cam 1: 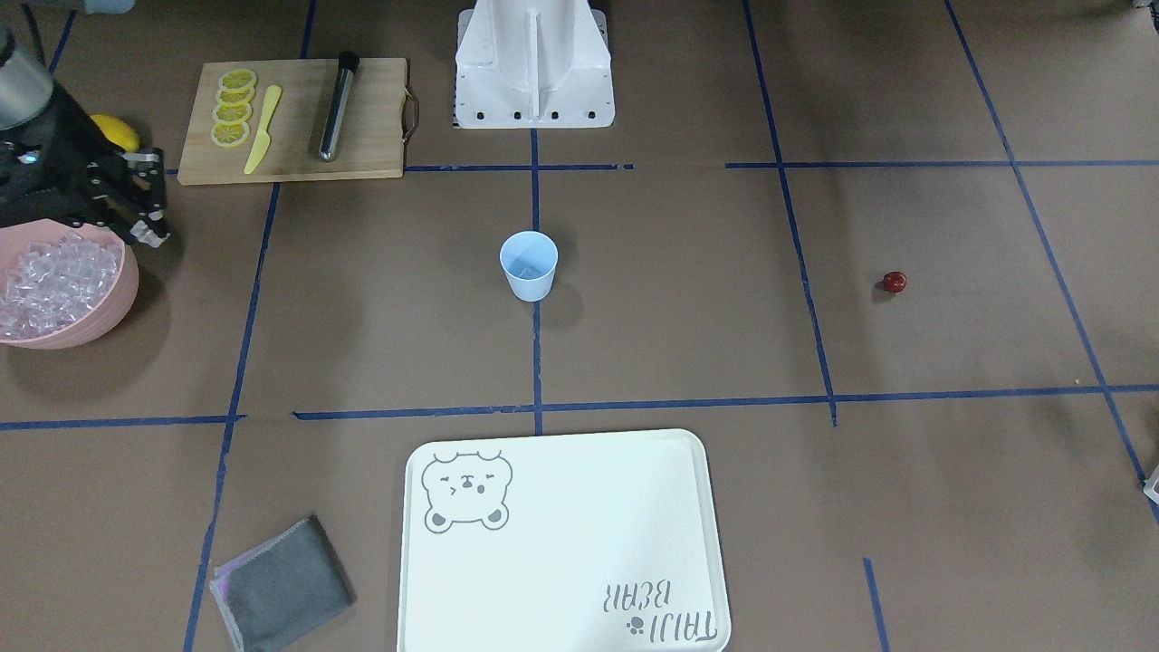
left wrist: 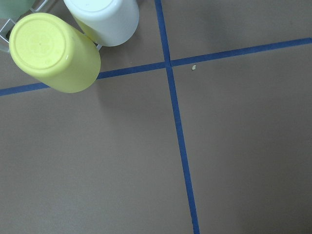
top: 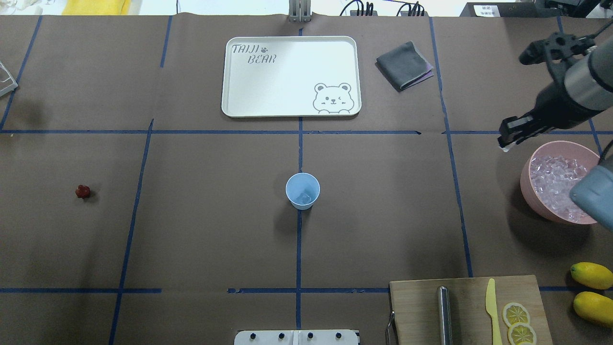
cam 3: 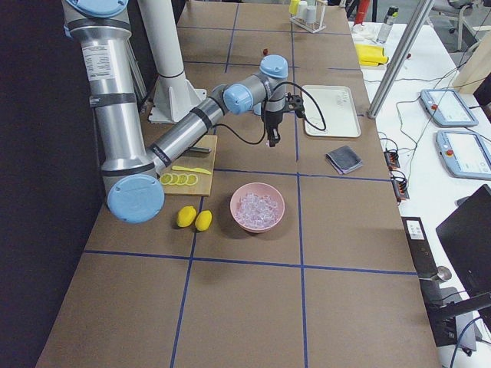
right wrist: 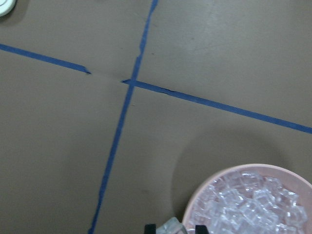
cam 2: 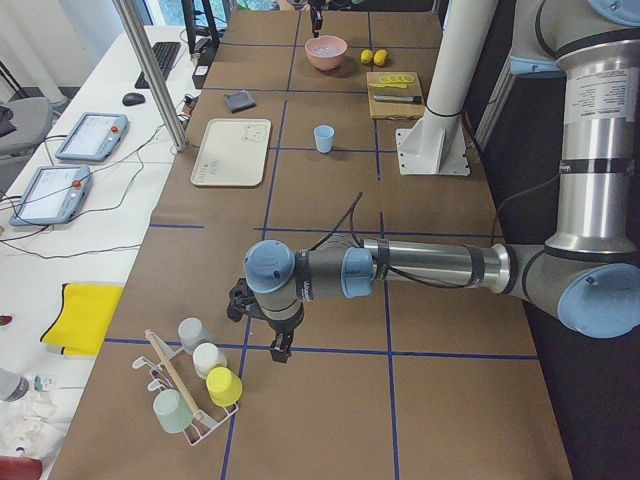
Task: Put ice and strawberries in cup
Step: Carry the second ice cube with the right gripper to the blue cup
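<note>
The pale-blue cup (top: 302, 190) stands upright at the table's middle with a bit of ice (top: 304, 197) inside. The strawberry (top: 83, 191) lies alone far on the left side, also seen in the front view (cam 1: 895, 282). More ice (top: 555, 179) fills the pink bowl (top: 527, 184). My right gripper (top: 506, 140) hovers just beside the bowl's rim; in the right wrist view it (right wrist: 173, 228) is shut on an ice cube (right wrist: 171, 226). My left gripper (cam 2: 275, 345) shows only in the exterior left view, far from the cup, and I cannot tell whether it is open or shut.
A wooden board (cam 1: 290, 118) holds lemon slices, a yellow knife and a metal rod. Two lemons (top: 591, 274) lie beside it. A white tray (top: 291, 76) and a grey cloth (top: 404, 64) sit at the far side. A cup rack (cam 2: 190, 385) stands by the left gripper.
</note>
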